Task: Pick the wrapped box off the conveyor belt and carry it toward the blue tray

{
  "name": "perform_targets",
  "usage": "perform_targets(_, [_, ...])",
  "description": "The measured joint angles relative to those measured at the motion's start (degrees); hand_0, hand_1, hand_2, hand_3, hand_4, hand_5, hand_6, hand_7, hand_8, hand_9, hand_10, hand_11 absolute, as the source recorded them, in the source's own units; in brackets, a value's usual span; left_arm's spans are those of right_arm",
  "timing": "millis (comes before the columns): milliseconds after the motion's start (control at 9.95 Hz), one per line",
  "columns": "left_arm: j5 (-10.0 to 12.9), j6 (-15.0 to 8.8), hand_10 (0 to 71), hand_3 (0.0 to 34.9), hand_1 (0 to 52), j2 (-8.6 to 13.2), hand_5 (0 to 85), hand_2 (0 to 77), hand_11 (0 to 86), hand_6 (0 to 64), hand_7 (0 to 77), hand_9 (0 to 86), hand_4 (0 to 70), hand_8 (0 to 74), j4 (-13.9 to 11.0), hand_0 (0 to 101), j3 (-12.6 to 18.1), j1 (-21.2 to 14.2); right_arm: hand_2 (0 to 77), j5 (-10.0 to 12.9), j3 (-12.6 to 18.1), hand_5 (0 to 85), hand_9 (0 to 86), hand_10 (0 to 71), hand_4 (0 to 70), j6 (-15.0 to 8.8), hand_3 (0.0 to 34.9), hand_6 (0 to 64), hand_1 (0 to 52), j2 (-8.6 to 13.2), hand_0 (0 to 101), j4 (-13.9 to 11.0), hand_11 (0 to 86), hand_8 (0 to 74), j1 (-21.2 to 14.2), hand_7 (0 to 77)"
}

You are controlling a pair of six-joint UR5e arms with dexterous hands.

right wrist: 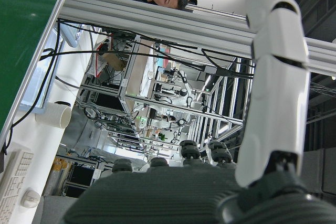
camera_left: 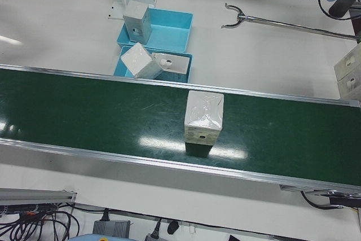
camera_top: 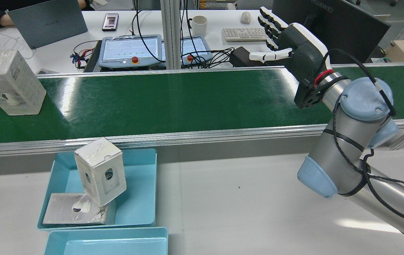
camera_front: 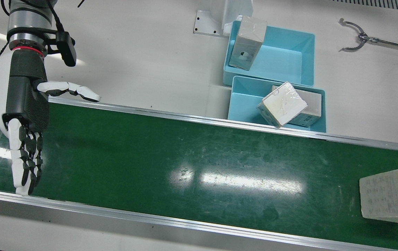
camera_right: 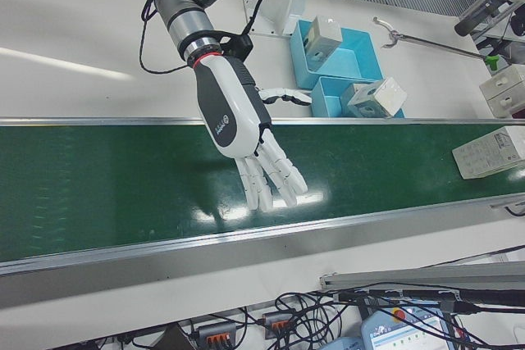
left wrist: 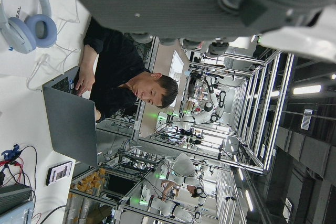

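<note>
A white wrapped box [camera_front: 392, 198] stands alone on the green conveyor belt [camera_front: 192, 150], also seen from behind [camera_top: 9, 83] and in the left-front view [camera_left: 203, 118]. My right hand [camera_front: 24, 115] hovers open over the belt's opposite end [camera_top: 290, 46], fingers spread, far from the box [camera_right: 490, 152]. Two blue trays [camera_front: 303, 59] [camera_front: 240, 104] sit beside the belt. One holds an upright box [camera_front: 247, 42], the other a tilted box [camera_front: 282, 103] on a flat one. My left hand [left wrist: 210, 3] shows only in its own view, with nothing in it.
A metal grabber tool [camera_front: 359, 38] lies on the white table past the trays. Stacked boxes [camera_left: 350, 71] sit at the table's edge. Beyond the belt stand desks with a laptop [camera_top: 46, 21], keyboard [camera_top: 244, 33] and a seated person [left wrist: 136, 85].
</note>
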Motion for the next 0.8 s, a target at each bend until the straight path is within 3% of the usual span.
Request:
perform_targets(201, [0.0, 0.0, 0.5, 0.0, 0.0, 0.0, 1.1, 1.1, 0.0, 0.0, 0.5, 0.0, 0.0, 0.0, 0.0, 0, 0.0, 0.0, 18.5, 0.0, -0.2, 4.9, 1.6, 0.0, 1.6, 0.0, 10.1, 0.0, 16.9, 0.0, 46, 0.0, 1.1, 0.0, -0.3, 0.5])
perform_targets(804, [0.0, 0.0, 0.5, 0.0, 0.0, 0.0, 1.1, 0.5, 0.0, 0.0, 0.0, 0.0, 0.0, 0.0, 0.0, 0, 0.0, 0.0, 16.9, 0.0, -0.3, 6.0, 1.6, 0.0, 4.9, -0.1, 11.2, 0.0, 14.2, 0.4, 46, 0.1, 1.1, 0.0, -0.8, 2.2])
